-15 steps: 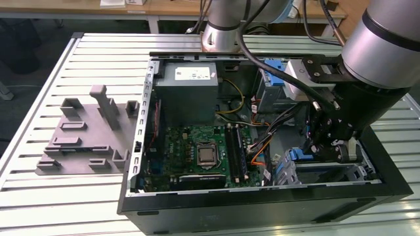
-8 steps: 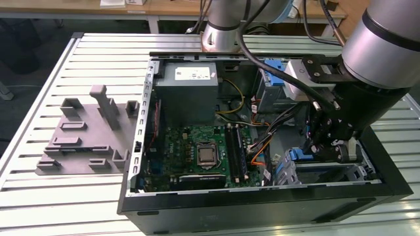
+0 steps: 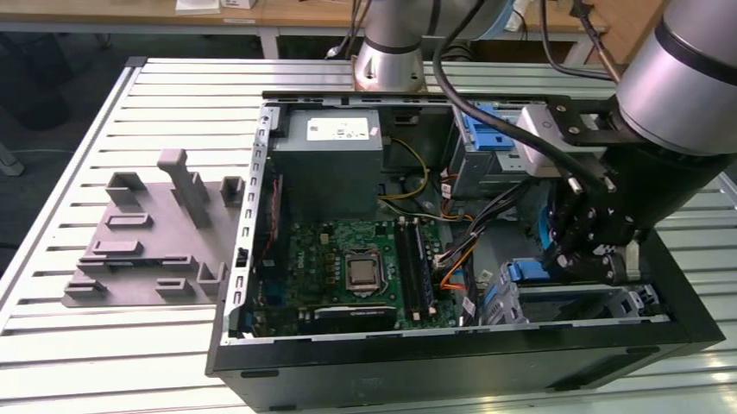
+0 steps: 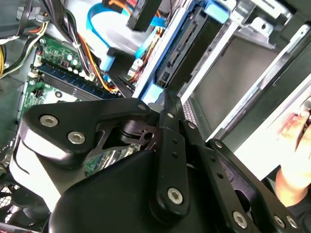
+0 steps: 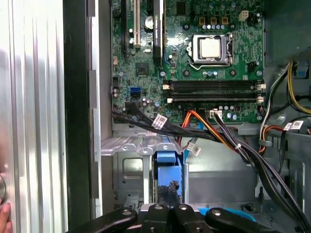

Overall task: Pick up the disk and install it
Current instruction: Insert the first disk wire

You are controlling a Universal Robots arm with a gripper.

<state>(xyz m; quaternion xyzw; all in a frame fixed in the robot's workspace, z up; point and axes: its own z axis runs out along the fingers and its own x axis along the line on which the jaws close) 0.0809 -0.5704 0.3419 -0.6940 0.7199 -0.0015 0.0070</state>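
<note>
ribbed aluminium worktop carrying an open computer case laid on its side, with a grey moulded fixture lying beside it at the exterior view's left. the arm reaches down into the drive bay end of the case, at the exterior view's right

in the first wrist view the tool sits right at the near end of the disk, which stands edge-on in a slot of the metal drive cage, its blue frame running along both sides. bundled cables cross just beyond the cage, and the motherboard lies past them. the tool's jaws are drawn almost together; whether they pinch part of the frame or merely rest against it cannot be told. a person's hand shows outside the case wall in the second wrist view

the disk is likely stiff and dense for its size, with smooth metal faces that could slip and internals that would not forgive a knock or a twist in the slot. the blue plastic frame looks like the safest place to hold, gripped across its side rails or by its end rather than on the labelled face
</note>
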